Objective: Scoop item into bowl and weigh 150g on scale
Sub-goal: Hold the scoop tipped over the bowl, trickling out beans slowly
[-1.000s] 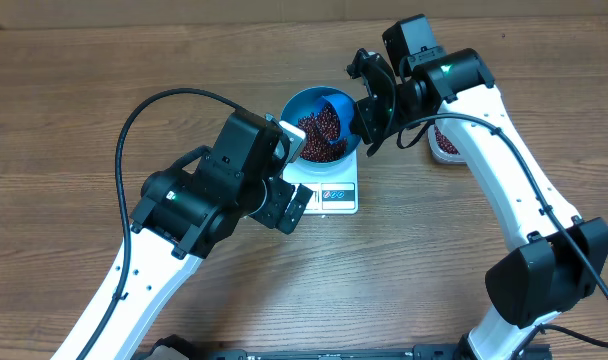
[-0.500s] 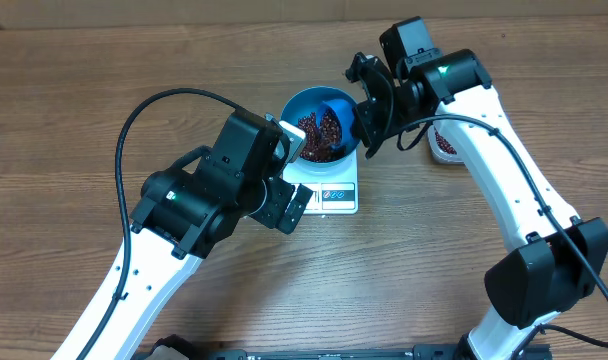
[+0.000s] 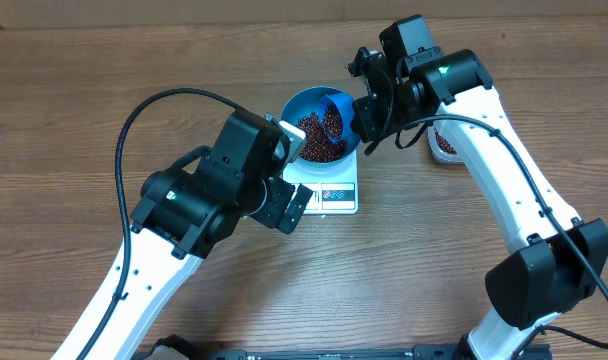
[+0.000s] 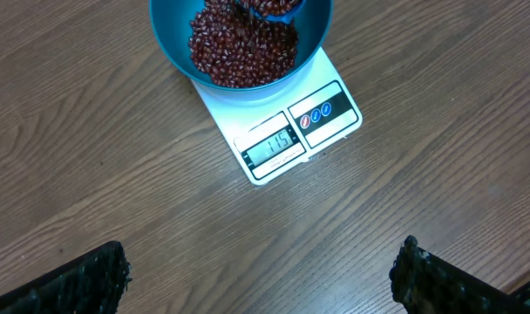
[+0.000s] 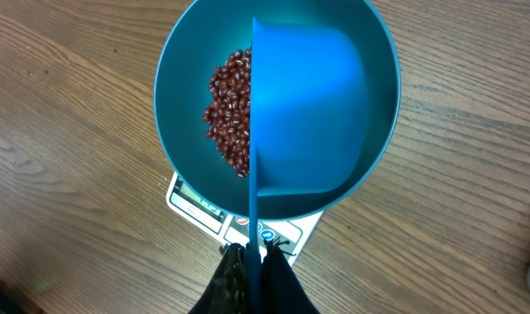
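Note:
The bright blue bowl (image 3: 292, 103) stands on the white scale (image 3: 336, 196), with a heap of red-brown beans (image 3: 318, 146) in it. My right gripper (image 3: 368, 108) is shut on the handle of a small blue scoop (image 3: 335, 110), which is turned on its side over the bowl's right half. From the right wrist, the scoop (image 5: 309, 105) hides much of the bowl (image 5: 169, 113), and beans (image 5: 230, 109) show to its left. My left gripper (image 4: 261, 266) hangs open over bare wood in front of the scale (image 4: 335, 105), whose display (image 4: 272, 144) shows digits.
A clear tub (image 3: 445, 143) of more beans sits on the table to the right, partly under the right arm. A black cable loops over the left arm (image 3: 184, 205). The wooden table (image 3: 64, 120) extends left and toward the front.
My right gripper still holds the scoop tilted over the bowl and has not shifted. The left arm has not moved.

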You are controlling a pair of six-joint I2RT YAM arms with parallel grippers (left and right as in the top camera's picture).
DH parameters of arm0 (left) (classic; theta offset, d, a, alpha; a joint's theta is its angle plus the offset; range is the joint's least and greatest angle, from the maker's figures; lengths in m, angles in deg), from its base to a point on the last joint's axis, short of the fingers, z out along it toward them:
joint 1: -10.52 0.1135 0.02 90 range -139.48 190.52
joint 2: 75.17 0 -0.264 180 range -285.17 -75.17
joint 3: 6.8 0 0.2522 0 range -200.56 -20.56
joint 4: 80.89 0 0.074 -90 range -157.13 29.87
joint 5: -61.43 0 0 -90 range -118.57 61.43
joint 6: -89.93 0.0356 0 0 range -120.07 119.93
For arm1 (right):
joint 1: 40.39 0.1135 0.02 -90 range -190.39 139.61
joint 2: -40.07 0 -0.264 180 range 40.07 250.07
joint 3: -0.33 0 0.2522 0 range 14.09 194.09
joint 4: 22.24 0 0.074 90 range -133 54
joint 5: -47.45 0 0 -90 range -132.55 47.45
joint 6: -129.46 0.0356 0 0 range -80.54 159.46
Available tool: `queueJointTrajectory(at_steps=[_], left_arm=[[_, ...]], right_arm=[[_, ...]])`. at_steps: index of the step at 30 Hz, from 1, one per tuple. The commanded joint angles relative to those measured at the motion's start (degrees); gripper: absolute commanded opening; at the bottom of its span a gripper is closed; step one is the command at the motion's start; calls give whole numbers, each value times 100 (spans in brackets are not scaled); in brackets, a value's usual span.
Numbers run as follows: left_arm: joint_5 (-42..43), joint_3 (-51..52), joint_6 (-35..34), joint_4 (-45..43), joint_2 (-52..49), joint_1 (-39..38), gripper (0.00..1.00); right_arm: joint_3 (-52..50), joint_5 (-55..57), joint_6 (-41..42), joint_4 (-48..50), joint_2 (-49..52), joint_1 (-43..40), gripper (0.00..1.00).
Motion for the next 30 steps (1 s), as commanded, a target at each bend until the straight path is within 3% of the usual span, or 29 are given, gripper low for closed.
queueJointTrajectory(at_steps=[1,30], left_arm=[[66,-76,87,0,-15,33,100],[66,-76,87,0,-15,33,99]], right_arm=[[208,4,37,22,-254,-7,4],[208,4,332,52,-254,-7,4]])
